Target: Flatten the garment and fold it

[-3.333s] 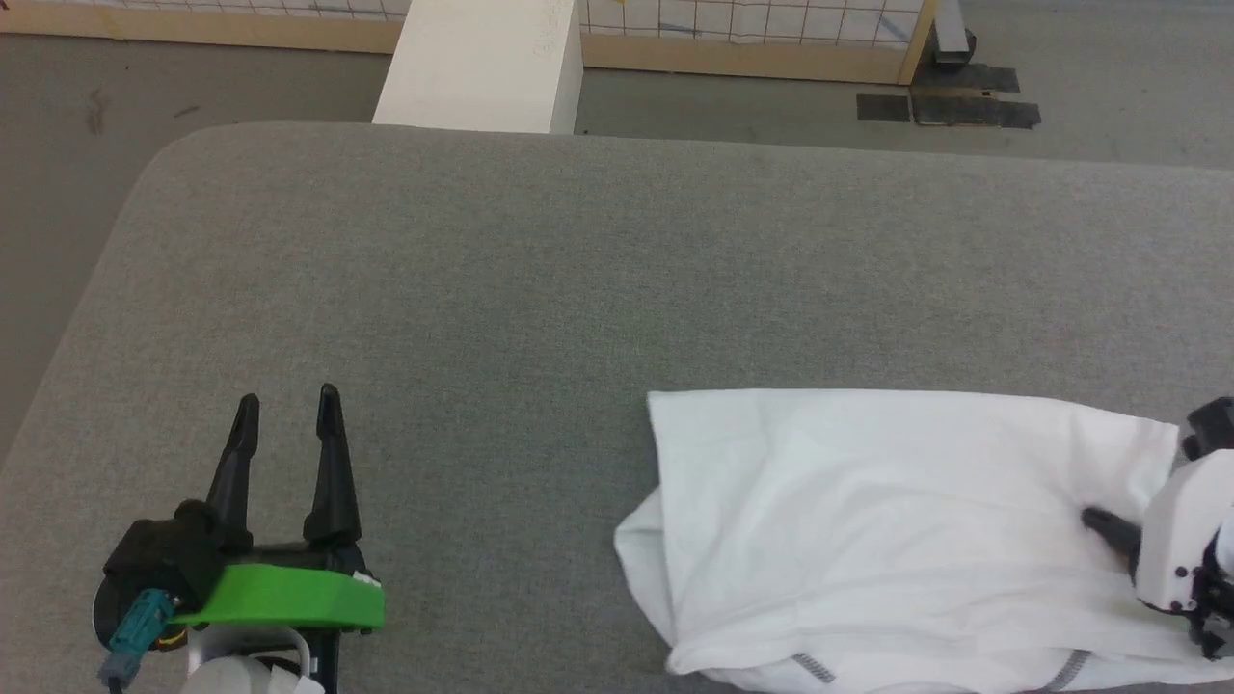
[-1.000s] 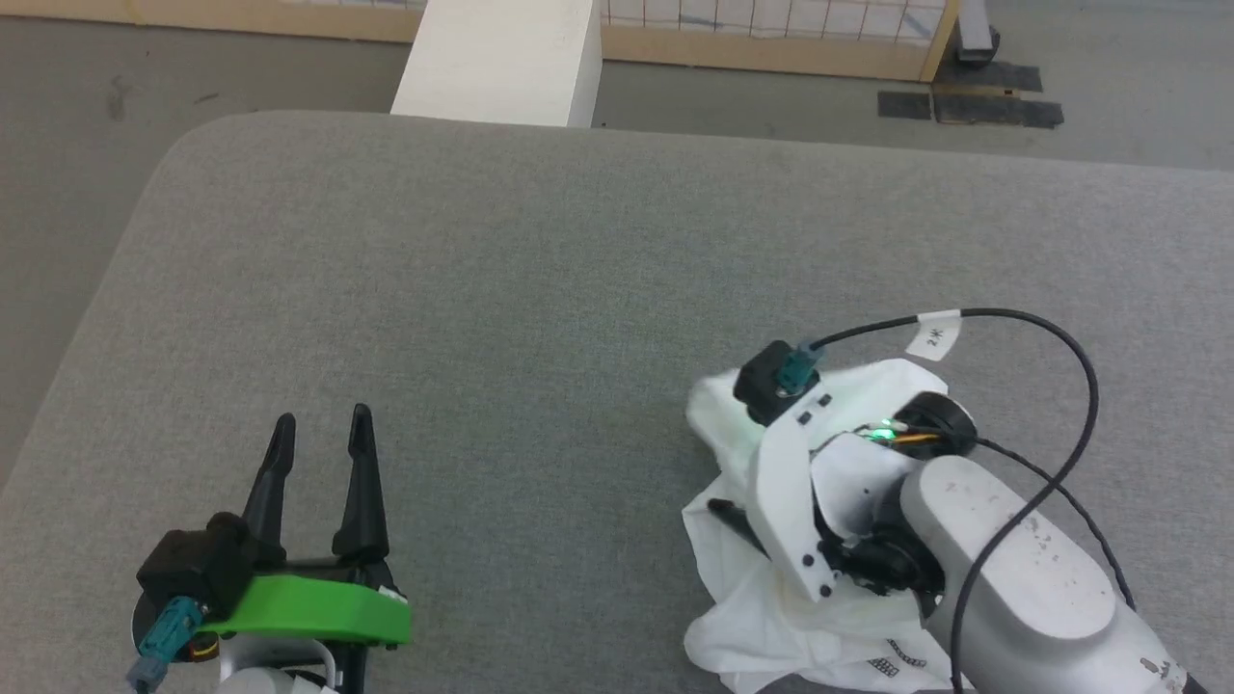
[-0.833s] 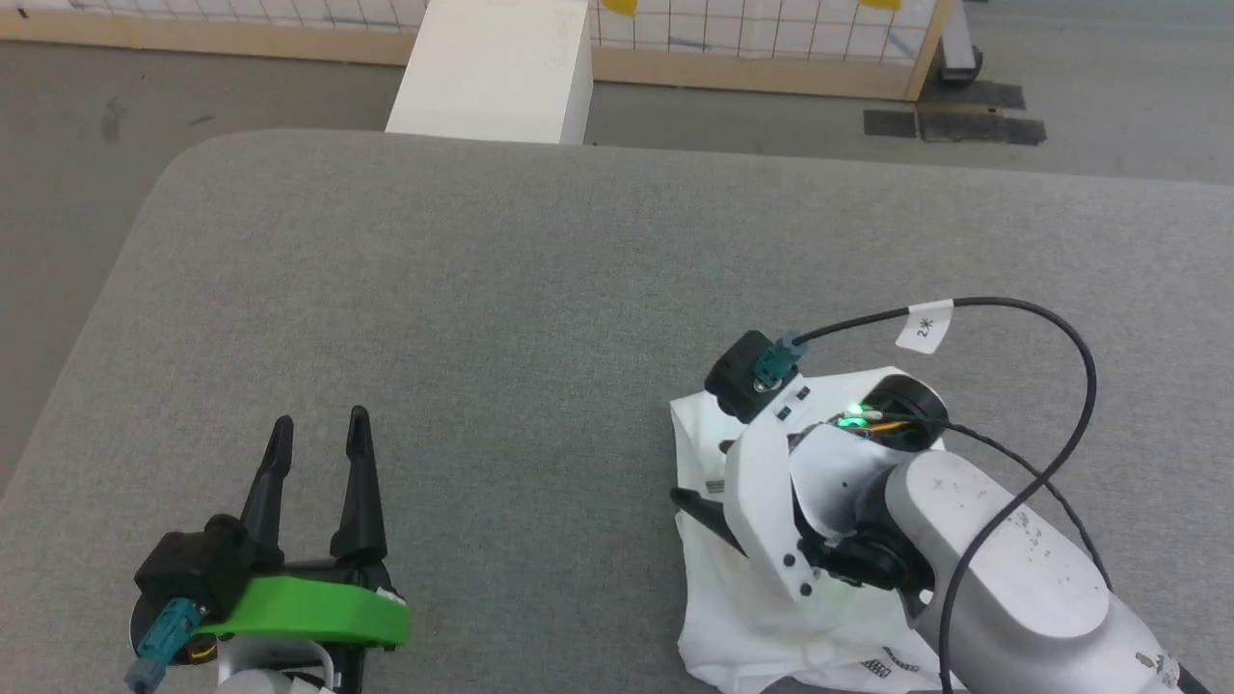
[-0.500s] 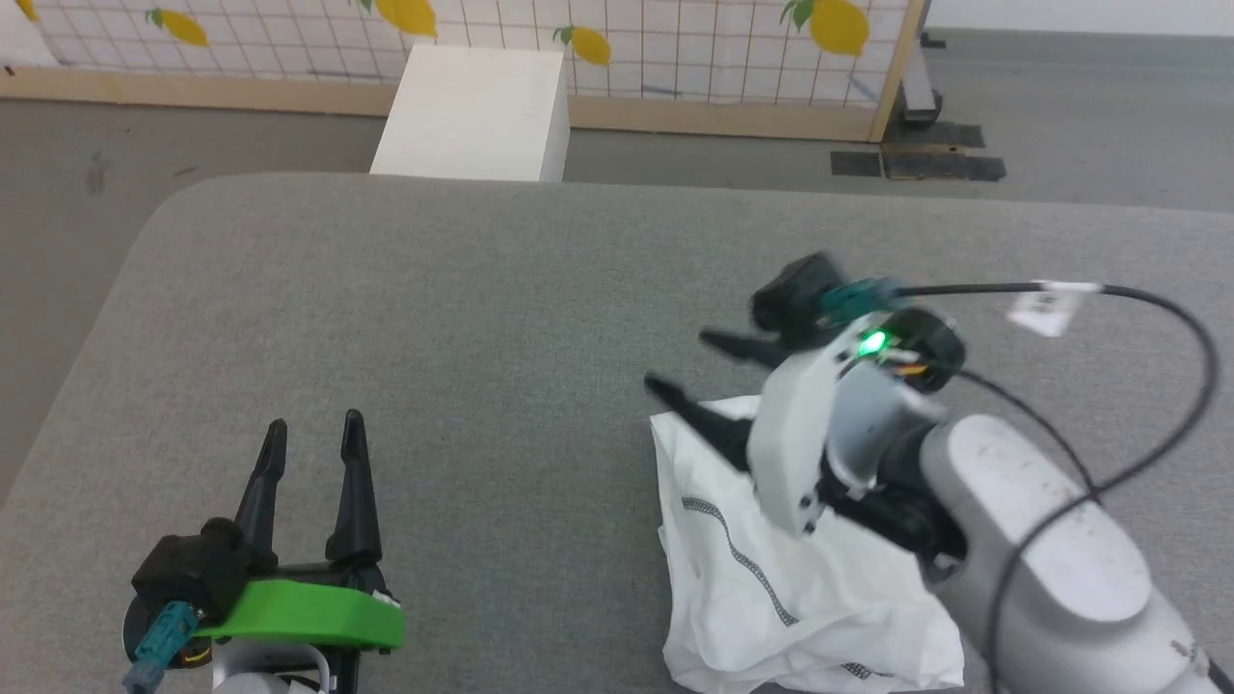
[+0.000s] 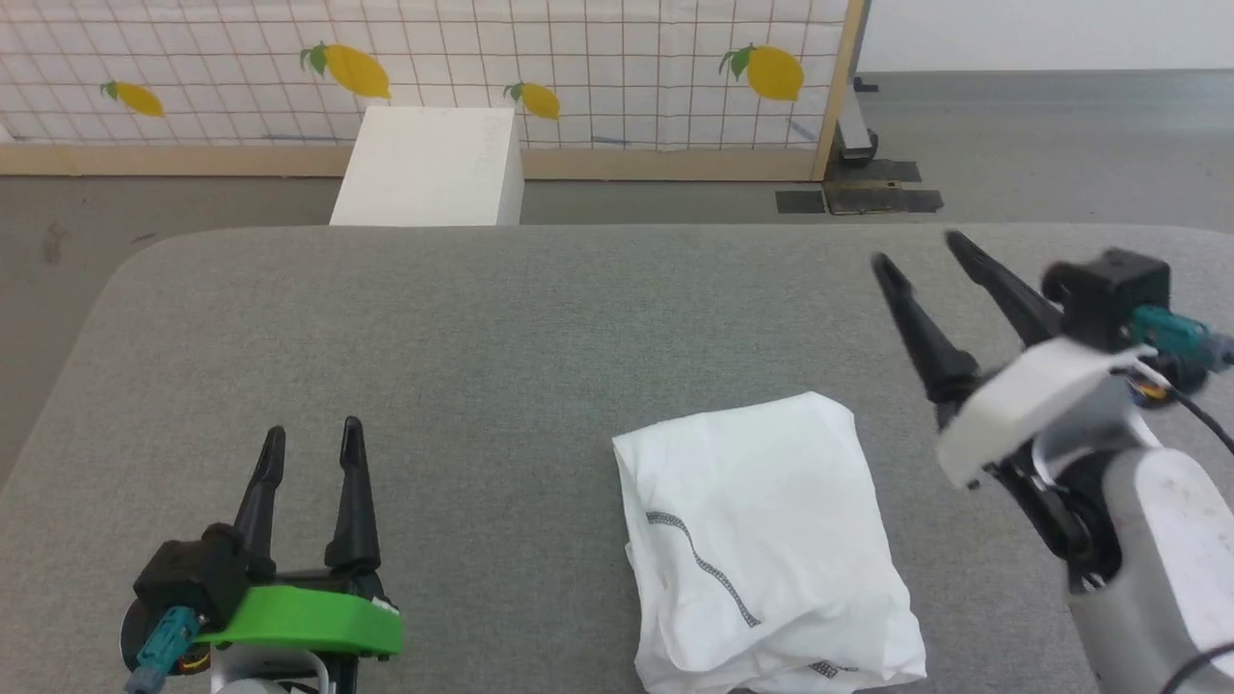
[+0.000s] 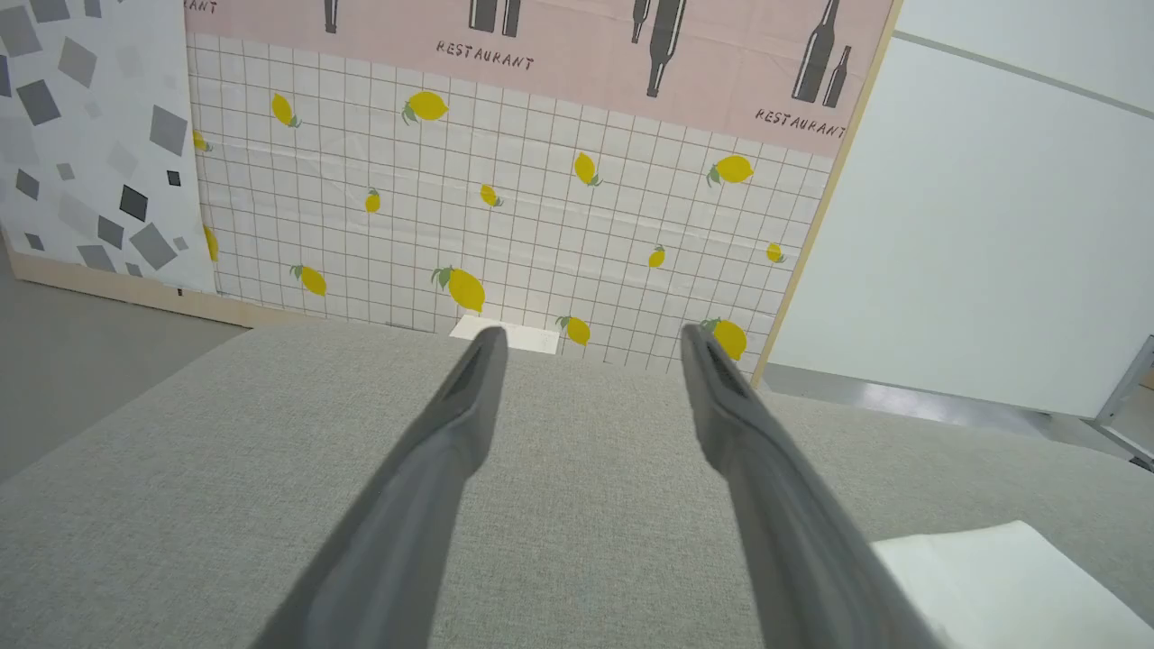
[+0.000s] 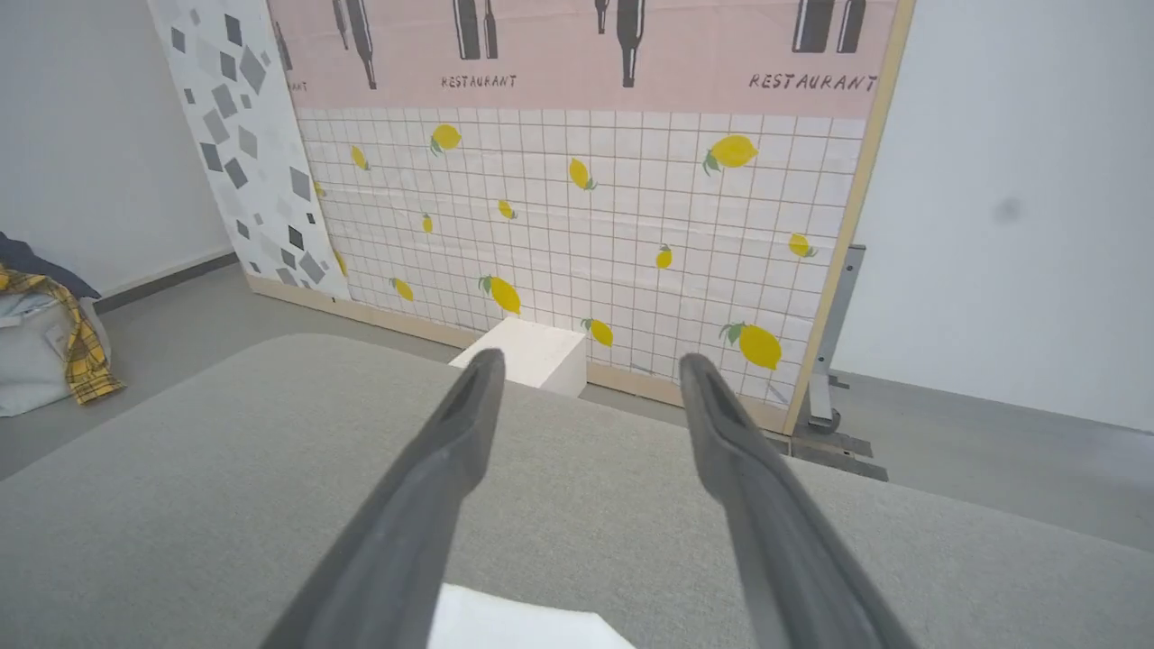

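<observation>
The garment [image 5: 762,540] is a white cloth with a dark zigzag seam, lying as a folded, slightly lumpy bundle on the grey padded table [image 5: 501,328], front and right of centre. A corner of the garment [image 6: 1001,577] appears at the lower right of the left wrist view, and an edge of the garment [image 7: 514,626] at the bottom of the right wrist view. My left gripper [image 5: 310,439] rests open at the lower left, well apart from the cloth. My right gripper [image 5: 921,253] hangs open above the table to the right of the bundle, holding nothing.
A rigid white box [image 5: 429,169] stands on the floor behind the table's far edge. Behind it runs a lemon-print tiled partition [image 5: 434,67] with a wooden frame. A heap of clothes [image 7: 45,333] lies on the floor at far left in the right wrist view.
My right gripper has let go of the garment, lifted off it and swung away to the right. The garment now lies folded over into a compact bundle. The head camera has tilted up.
</observation>
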